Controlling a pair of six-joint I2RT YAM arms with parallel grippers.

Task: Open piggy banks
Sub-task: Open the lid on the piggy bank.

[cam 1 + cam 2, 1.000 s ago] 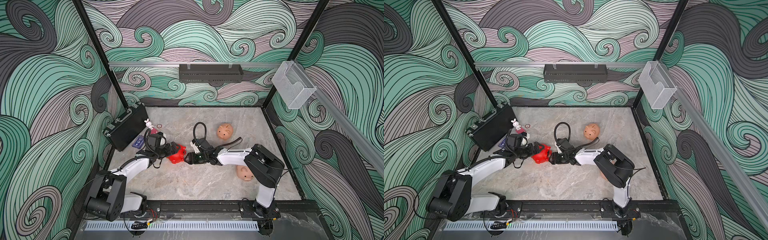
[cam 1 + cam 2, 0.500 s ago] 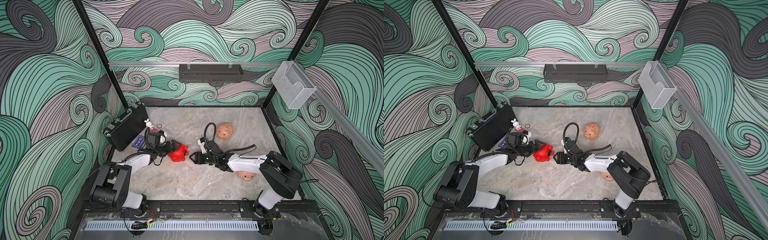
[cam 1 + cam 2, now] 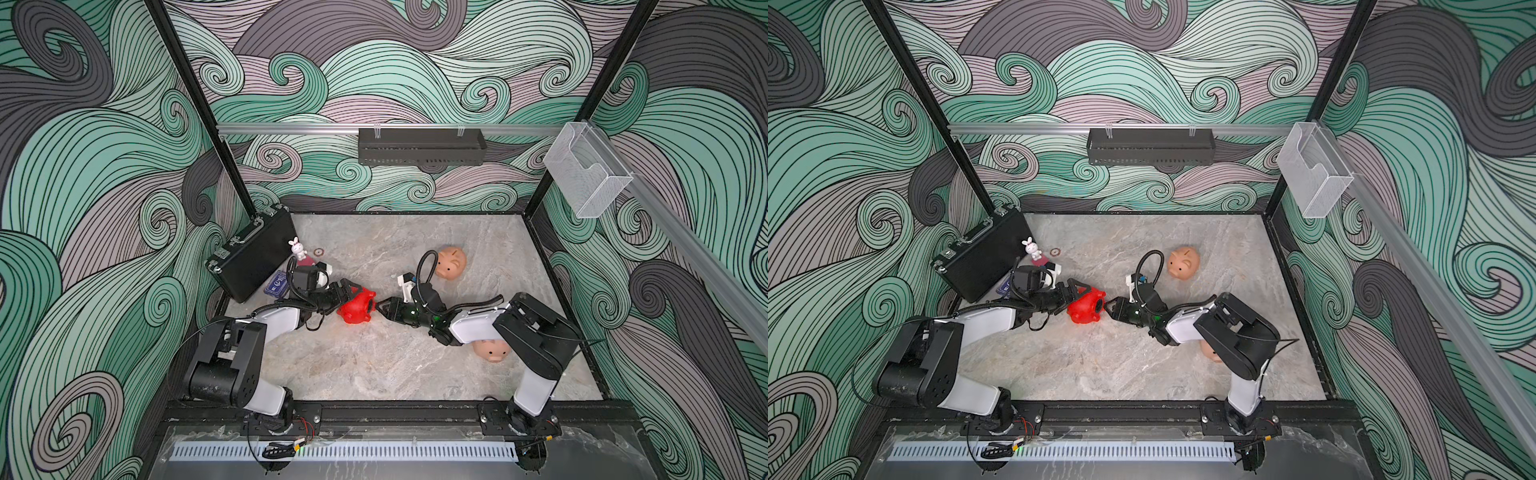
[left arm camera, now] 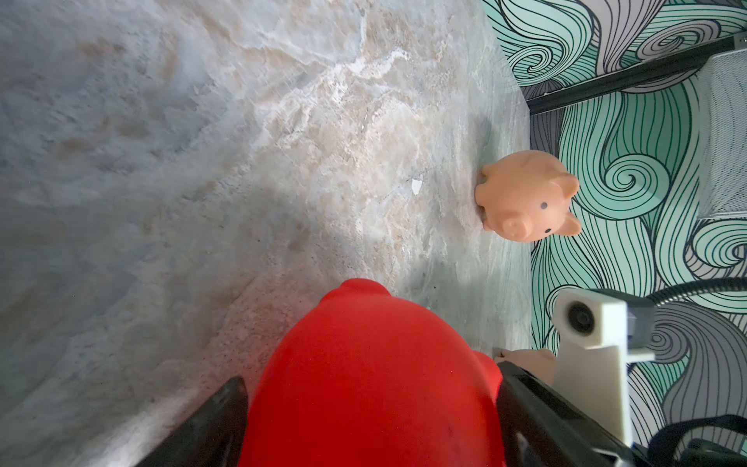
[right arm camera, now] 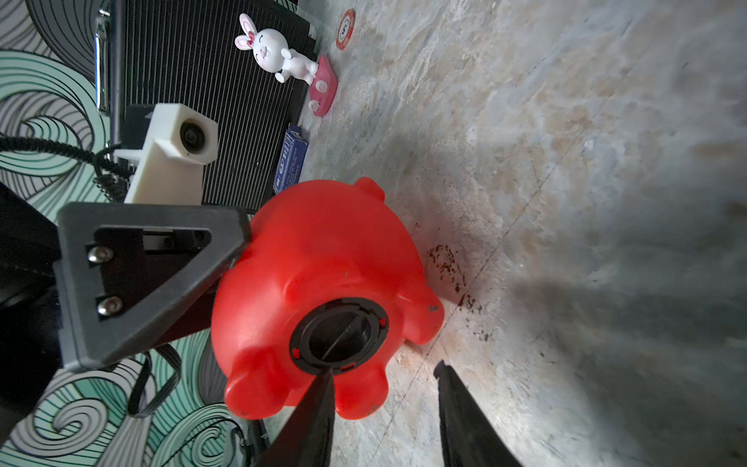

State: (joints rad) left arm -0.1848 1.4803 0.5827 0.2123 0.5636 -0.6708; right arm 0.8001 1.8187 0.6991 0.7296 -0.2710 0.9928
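Marbled grey surface (image 3: 374, 365): left claw (image 3: 348, 293) clamps the red plastic piggy bank (image 3: 356, 309); right claw (image 5: 384, 408), part-open and empty, must grip the black belly plug (image 5: 338, 335).

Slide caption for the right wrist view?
Left gripper holds the red piggy bank belly-out; open right gripper nears its black plug.

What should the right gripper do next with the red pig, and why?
Probably ease forward and line its jaws up across the plug's ridge. The left gripper holds the red pig with the belly turned toward the right gripper, whose jaws stand apart, one tip at the plug's rim and the other off to the side.
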